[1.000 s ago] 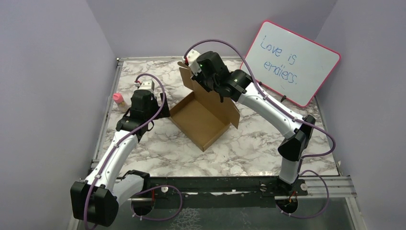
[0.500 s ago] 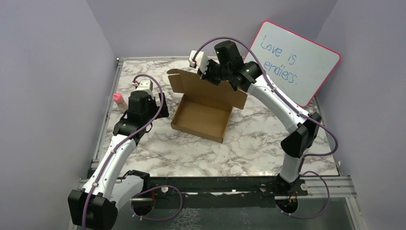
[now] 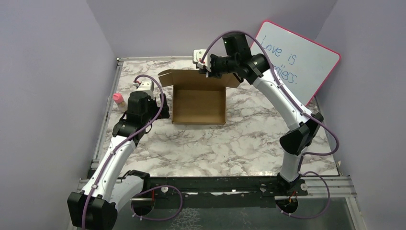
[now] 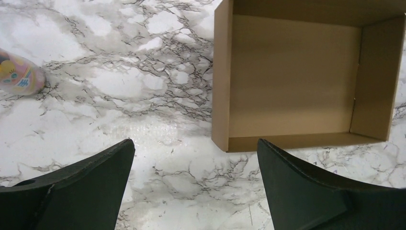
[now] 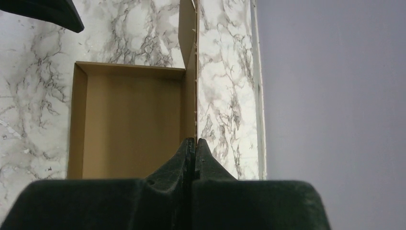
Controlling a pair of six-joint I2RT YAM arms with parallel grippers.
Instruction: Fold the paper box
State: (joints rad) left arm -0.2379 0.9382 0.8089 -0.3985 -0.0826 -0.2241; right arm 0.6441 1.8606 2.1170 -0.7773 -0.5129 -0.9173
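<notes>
The paper box (image 3: 198, 103) is a brown cardboard tray lying square on the marble table, its lid flap (image 3: 191, 79) standing up along the far side. My right gripper (image 3: 207, 72) is shut on that flap's top edge. From the right wrist, the gripper (image 5: 194, 140) pinches the thin flap (image 5: 190, 48) edge-on, with the open tray (image 5: 129, 120) below. My left gripper (image 3: 162, 111) hovers just left of the box. In the left wrist view this gripper (image 4: 195, 142) is open and holds nothing, and the box's near-left corner (image 4: 220, 141) lies just beyond its fingers.
A small pink bottle (image 3: 118, 99) stands by the table's left edge, also in the left wrist view (image 4: 16, 74). A pink-framed whiteboard (image 3: 294, 60) leans at the back right. Purple walls close in on three sides.
The right gripper, holding the flap, has turned almost in place, turning the box from a diamond stance to square with the table. The left arm has barely moved.
</notes>
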